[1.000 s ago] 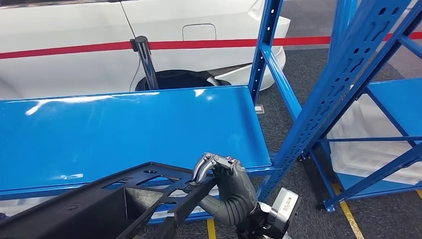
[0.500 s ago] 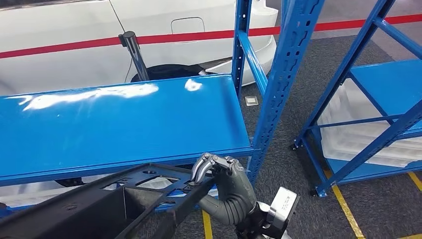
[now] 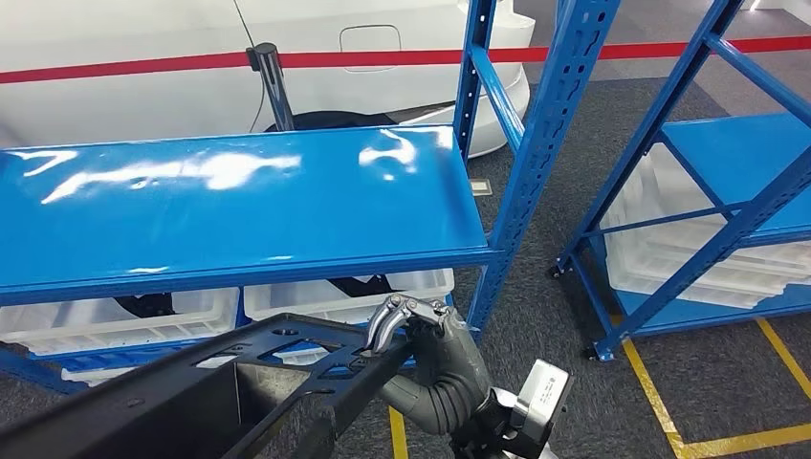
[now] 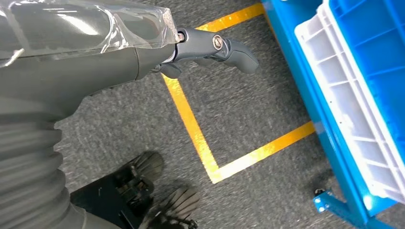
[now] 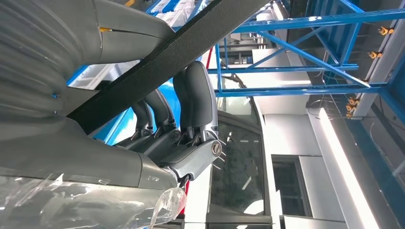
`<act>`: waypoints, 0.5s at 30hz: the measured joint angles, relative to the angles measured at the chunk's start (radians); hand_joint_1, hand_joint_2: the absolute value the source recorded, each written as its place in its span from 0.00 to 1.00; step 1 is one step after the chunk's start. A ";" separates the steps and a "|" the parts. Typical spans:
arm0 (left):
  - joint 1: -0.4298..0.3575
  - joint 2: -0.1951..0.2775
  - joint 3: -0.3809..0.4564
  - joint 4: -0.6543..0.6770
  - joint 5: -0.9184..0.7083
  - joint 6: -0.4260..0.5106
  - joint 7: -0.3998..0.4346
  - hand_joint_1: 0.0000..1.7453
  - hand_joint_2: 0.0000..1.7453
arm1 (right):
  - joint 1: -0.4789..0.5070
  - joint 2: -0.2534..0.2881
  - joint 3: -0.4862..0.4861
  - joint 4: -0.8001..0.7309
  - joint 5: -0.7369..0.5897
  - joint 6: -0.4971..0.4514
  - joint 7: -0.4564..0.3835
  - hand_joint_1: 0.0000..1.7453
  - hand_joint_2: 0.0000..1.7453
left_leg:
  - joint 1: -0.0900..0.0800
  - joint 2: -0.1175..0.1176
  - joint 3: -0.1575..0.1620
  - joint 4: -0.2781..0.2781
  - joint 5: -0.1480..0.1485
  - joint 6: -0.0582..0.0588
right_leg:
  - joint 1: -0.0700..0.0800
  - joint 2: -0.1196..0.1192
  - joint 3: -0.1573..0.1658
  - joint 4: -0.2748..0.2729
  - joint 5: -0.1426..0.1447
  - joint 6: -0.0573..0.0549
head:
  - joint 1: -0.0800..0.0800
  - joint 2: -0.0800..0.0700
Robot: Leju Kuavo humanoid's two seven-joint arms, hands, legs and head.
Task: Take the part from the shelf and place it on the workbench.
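Observation:
The part is a long black perforated frame that crosses the bottom left of the head view, clear of the blue shelf. My right hand grips its near right end, fingers hooked over the top edge. In the right wrist view the same black bar runs through the curled fingers. My left hand hangs over the grey floor with its thumb out and nothing in it. The workbench lies outside these frames.
The blue shelf board is bare, with white bins below it. A blue upright stands just right of my hand. A second blue rack with white bins stands further right. Yellow lines mark the floor. A white car is behind.
The whole view has shifted: the shelf now sits farther away and higher, and the bins under it show. My right hand keeps the same grip on the part.

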 joint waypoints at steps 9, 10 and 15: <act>-0.001 -0.004 -0.015 0.000 0.000 0.001 0.000 0.00 1.00 | -0.004 0.001 -0.001 0.000 0.000 0.001 0.000 1.00 1.00 | -0.011 0.001 -0.060 0.007 0.061 -0.017 | 0.019 -0.002 0.245 -0.296 0.076 -0.042 | 0.001 0.000; 0.000 -0.004 -0.016 0.000 0.000 0.001 0.000 0.00 1.00 | -0.004 0.001 -0.001 0.000 0.000 0.001 -0.001 1.00 1.00 | -0.010 0.000 -0.064 0.010 0.061 -0.023 | 0.016 -0.003 0.240 -0.297 0.083 -0.044 | 0.001 0.000; 0.002 -0.004 -0.019 0.000 0.000 0.002 0.000 0.00 1.00 | -0.005 0.002 0.000 0.000 0.000 0.003 -0.002 1.00 1.00 | 0.007 -0.003 -0.166 0.267 -0.100 -0.058 | 0.004 -0.008 0.207 -0.304 0.115 -0.056 | -0.009 0.000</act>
